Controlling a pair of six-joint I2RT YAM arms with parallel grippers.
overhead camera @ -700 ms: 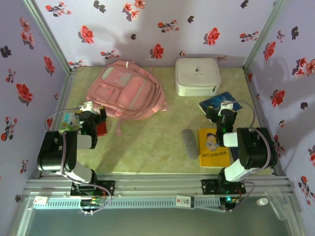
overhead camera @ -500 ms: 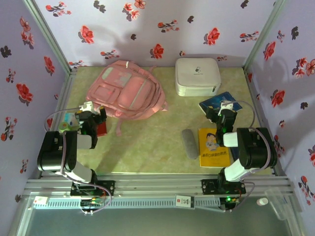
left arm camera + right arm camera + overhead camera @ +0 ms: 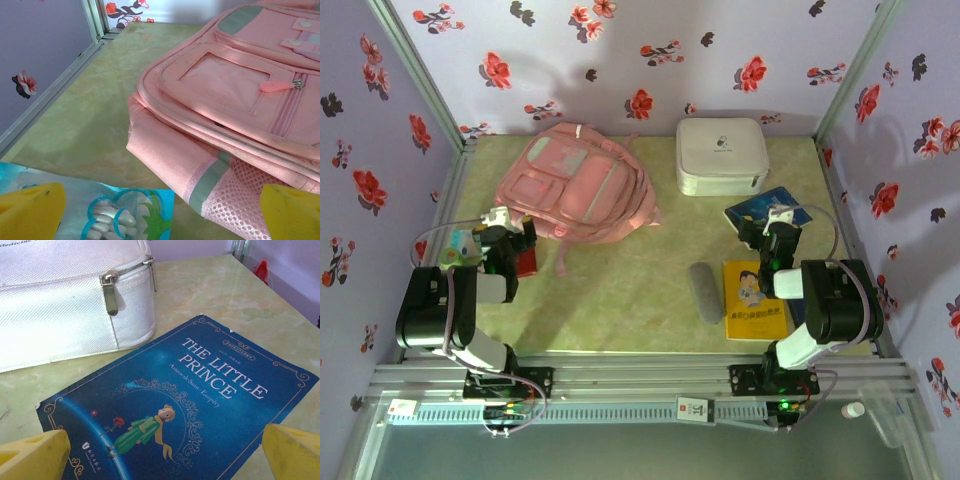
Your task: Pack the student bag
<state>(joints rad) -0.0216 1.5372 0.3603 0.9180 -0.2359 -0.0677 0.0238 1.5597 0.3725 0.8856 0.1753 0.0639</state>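
Two arms, one pale green marbled table (image 3: 630, 280), lilac walls (image 3: 620, 60) printed with red and dark flowers.
Bag (image 3: 578, 190) lies flat at the table's back left, front pockets up, just beyond the left tool (image 3: 161, 212), whose yellow fingers (image 3: 30, 212) stand wide apart over a blue packet (image 3: 125, 215). Right tool (image 3: 165, 452), fingers likewise apart and empty, hangs over a blue book (image 3: 175, 405) beside a white case (image 3: 721, 155). A yellow book (image 3: 753, 298) and grey pouch (image 3: 705, 291) lie near the right arm. Metal posts (image 3: 420, 72) frame the corners.

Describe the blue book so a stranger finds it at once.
Find the white rounded-square zip case at the table's far right. Just in front of it lies a flat dark blue paperback. Unlike the nearer yellow book, its cover reads The Little Prince.
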